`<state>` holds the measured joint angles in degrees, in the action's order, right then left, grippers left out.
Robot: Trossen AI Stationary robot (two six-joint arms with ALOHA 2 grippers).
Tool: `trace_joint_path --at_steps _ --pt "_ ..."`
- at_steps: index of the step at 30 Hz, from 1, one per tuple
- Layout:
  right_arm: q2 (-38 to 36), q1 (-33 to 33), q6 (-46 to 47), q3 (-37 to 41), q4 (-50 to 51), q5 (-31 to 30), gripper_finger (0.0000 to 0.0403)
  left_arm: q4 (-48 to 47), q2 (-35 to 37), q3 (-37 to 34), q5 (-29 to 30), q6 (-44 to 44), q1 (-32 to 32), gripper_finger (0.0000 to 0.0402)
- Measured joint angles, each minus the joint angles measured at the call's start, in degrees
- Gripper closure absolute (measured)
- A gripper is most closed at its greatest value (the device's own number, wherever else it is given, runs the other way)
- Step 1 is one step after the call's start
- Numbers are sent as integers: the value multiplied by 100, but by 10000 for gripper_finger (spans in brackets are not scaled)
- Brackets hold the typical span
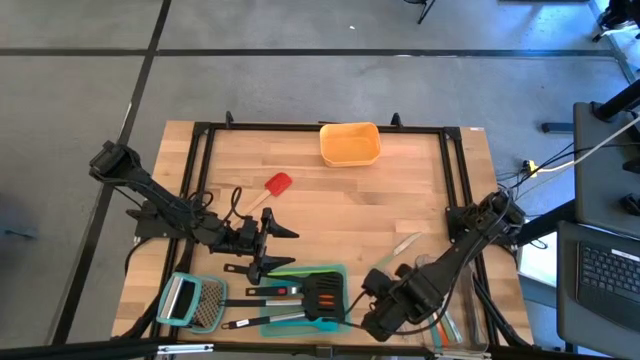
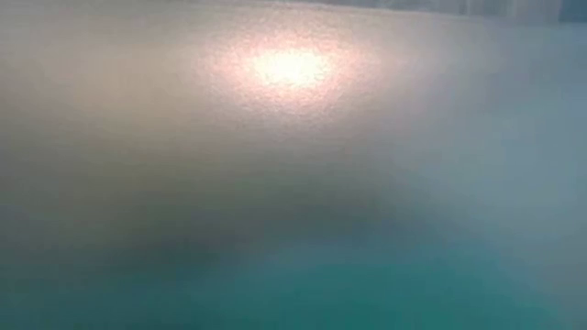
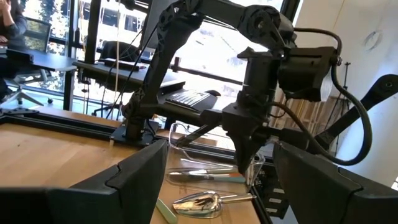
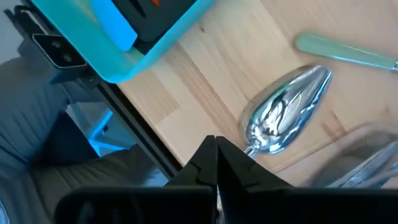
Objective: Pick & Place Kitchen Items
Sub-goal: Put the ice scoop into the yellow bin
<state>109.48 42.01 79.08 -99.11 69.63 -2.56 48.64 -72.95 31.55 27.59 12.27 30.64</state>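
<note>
At the near edge of the counter (image 1: 400, 200), a silver scoop (image 4: 287, 109) lies on the bare wood, its bowl just beyond the right hand (image 4: 216, 163), whose fingers are pressed together; they do not pinch the scoop's handle. A knife with a pale green handle (image 4: 345, 51) lies just beside the scoop, apart from it. More silver cutlery sits in a clear container (image 4: 367, 155) beside the scoop. To the other side, a teal tray (image 1: 335, 272) holds a black turner (image 1: 322, 296) and several dark-handled utensils. A grater with a light-blue handle (image 1: 192, 301) lies near the tray, toward the left corner. The left hand (image 1: 272, 243) hovers over the counter near the tray, fingers spread, holding nothing. A red spatula (image 1: 276, 186) lies mid-counter, well apart from an orange container (image 1: 350, 144) at the far edge. The low view shows only blur.
</note>
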Motion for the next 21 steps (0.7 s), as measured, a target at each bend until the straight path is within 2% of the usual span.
trace_joint_path --at_steps 6,13,21 --pt "1 7 -115 0 -387 216 403 -4 0 0 0 0 0 112" --pt "3 194 -206 0 -1668 374 403 -96 0 2 -48 59 2 112" --pt "9 811 -211 0 -2543 493 403 -260 2 0 -426 203 2 112"
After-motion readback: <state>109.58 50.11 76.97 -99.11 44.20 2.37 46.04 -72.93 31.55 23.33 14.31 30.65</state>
